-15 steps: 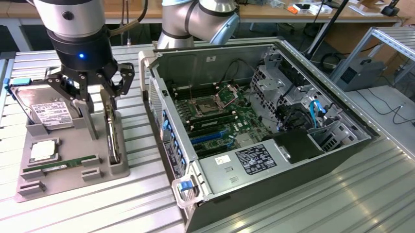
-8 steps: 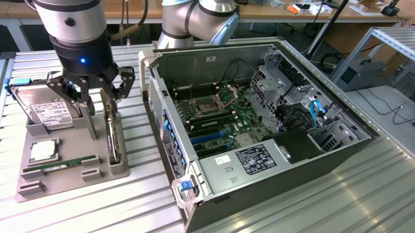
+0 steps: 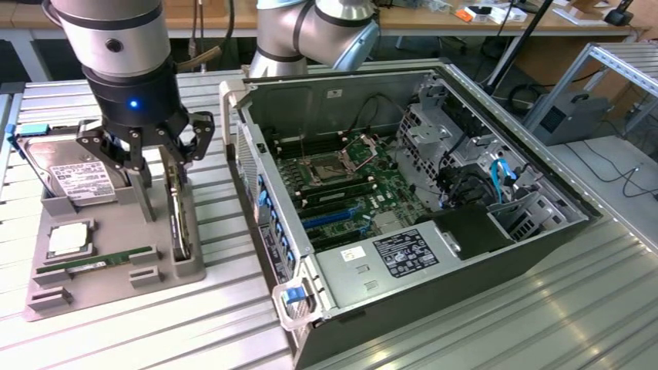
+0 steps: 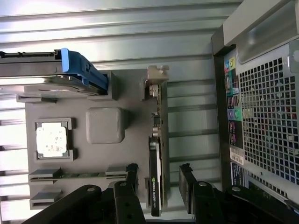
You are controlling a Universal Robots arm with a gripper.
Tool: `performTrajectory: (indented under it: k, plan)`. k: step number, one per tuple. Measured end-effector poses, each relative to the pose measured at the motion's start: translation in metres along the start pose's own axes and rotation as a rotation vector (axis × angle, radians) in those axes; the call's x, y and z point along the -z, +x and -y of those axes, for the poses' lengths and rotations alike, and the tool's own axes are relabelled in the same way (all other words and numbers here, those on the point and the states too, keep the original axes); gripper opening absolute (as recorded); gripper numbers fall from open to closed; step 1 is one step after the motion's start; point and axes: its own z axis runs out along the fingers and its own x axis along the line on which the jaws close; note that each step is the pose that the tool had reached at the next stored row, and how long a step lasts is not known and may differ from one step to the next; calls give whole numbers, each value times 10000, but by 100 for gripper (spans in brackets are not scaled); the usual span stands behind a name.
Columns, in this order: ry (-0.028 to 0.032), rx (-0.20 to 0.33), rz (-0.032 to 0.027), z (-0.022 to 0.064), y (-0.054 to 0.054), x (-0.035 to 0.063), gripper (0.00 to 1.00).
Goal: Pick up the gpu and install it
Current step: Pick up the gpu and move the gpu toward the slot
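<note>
Jaws are seen partly open, nothing held. The gpu (image 4: 156, 161) is straddled, one pad (image 4: 132, 176) on each side, a gap seen at both faces, no contact judged yet. The card stands on its long edge in a slot of the grey tray (image 4: 135, 135). Its dark end is nearest the jaws and its silvery bracket (image 4: 154, 81) is at the far end.

Step in hand is judged to be the grasp. It is best done with the card centred between the pads, so neither face is pushed first and the card is not tipped in its slot. The flat faces should be clamped, not the bracket. The closing should be kept square to the card.

Further across the tray lie the processor chip (image 4: 51, 140) and the hard drive (image 4: 32, 70). Beyond, on the slatted surface (image 3: 463, 324), the open computer case (image 3: 535, 231) lies just beside the tray, motherboard (image 3: 340, 185) exposed.
</note>
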Motion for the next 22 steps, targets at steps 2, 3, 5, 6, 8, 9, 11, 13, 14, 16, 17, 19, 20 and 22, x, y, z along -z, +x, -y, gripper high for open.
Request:
performTrajectory:
  k: [2,3,5,6,8,9,11,13,14,16,17,19,20,22]
  plan:
    - [1,0,0,1,0,-12,48]
    - [1,0,0,1,0,-16,48]
    - [1,0,0,2,1,-24,48]
    - [0,0,0,2,1,-27,48]
    - [0,0,0,3,1,-34,48]
    - [0,0,0,3,1,-39,48]
    - [0,0,0,4,1,-56,48]
    - [0,0,0,5,1,-70,48]
    - [0,0,1,5,2,-78,48]
    - [-1,1,1,6,2,-90,48]
    - [0,1,1,7,2,-93,48]
    - [1,0,1,8,3,-113,48]
    - [2,1,0,10,3,-129,48]
    - [2,1,0,15,3,-151,48]
